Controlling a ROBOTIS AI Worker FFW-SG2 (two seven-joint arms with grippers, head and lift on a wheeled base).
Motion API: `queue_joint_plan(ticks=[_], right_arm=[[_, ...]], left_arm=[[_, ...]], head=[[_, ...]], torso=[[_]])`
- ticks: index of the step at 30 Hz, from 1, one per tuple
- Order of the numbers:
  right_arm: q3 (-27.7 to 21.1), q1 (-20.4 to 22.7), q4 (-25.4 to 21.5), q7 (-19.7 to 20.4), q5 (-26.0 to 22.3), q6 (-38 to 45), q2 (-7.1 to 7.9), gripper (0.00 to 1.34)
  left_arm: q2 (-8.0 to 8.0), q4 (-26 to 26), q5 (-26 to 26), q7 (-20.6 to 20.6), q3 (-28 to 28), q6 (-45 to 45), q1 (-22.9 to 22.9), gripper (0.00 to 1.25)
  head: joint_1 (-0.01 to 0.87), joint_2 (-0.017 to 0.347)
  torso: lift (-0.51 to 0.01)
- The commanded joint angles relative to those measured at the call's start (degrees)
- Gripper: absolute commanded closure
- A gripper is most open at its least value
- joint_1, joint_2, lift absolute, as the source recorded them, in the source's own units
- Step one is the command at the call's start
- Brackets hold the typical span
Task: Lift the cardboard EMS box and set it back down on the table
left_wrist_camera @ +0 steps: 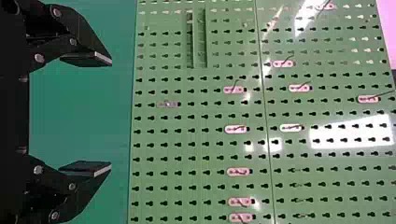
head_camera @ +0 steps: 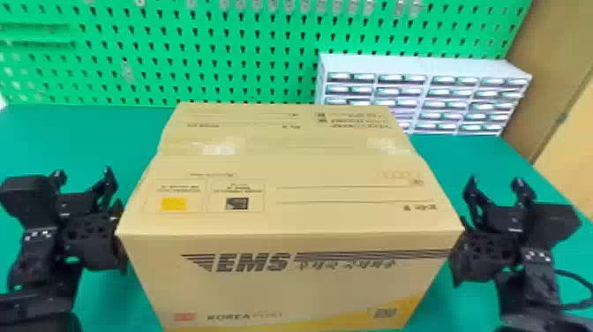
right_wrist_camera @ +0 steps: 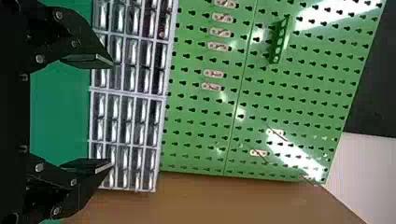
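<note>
We see the EMS box (head_camera: 287, 220) betw. L gripper (head_camera: 83, 176) & R gripper (head_camera: 496, 185); both wrists seem touching it; fingers are spread.

Cardboard EMS box (head_camera: 309, 291) tan, front with dark lettering, dark stripes, yellow slanting band; top with yellow square and black one. Table (head_camera: 79, 137) teal-green. Far pegboard (head_camera: 247, 57) bright green, rows of dark holes. Drawer cabinet (head_camera: 414, 66), far right, pale grey-white, gridded front.

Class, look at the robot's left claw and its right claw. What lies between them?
The cardboard box lies between the left claw and the right claw, as the head view shows.
</note>
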State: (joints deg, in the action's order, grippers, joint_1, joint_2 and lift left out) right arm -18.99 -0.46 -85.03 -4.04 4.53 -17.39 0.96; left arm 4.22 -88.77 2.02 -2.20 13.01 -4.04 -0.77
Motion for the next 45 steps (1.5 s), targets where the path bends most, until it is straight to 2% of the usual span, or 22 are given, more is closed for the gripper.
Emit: queue_joint_plan(ticks=[1, 9, 15, 21, 45], right_arm=[[0.10, 0.02, 0.04, 0.00, 0.13, -0.10, -0.08, 0.51], [-0.96, -0.07, 0.04, 0.00, 0.83, -0.27, 0.10, 0.51], [0.36, -0.68, 0.04, 0.00, 0.65, -0.45, 0.62, 0.51], [3.09, -2.09, 0.13, 0.00, 0.48, -0.45, 1.59, 0.51], [13.28, -6.31, 5.75, 0.70, -1.54, -2.91, 1.50, 0.51]], left_arm=[[0.00, 0.00, 0.00, 0.00, -0.09, 0.00, -0.03, 0.46], [0.00, 0.00, -0.09, -0.88, 0.08, 0.35, -0.11, 0.46], [0.00, 0.09, -0.09, -1.14, -0.36, 0.61, 0.06, 0.46], [0.00, 0.35, 0.09, -1.67, -2.11, 1.14, -0.03, 0.46], [0.00, 3.08, 3.52, -5.63, -12.40, 2.81, -2.49, 0.46]], head=[[0.678, -0.014], [0.678, -0.014], [0.678, -0.014], [0.678, -0.014], [0.678, -0.014]], torso=[[-0.115], [-0.115], [-0.115], [-0.115], [-0.115]])
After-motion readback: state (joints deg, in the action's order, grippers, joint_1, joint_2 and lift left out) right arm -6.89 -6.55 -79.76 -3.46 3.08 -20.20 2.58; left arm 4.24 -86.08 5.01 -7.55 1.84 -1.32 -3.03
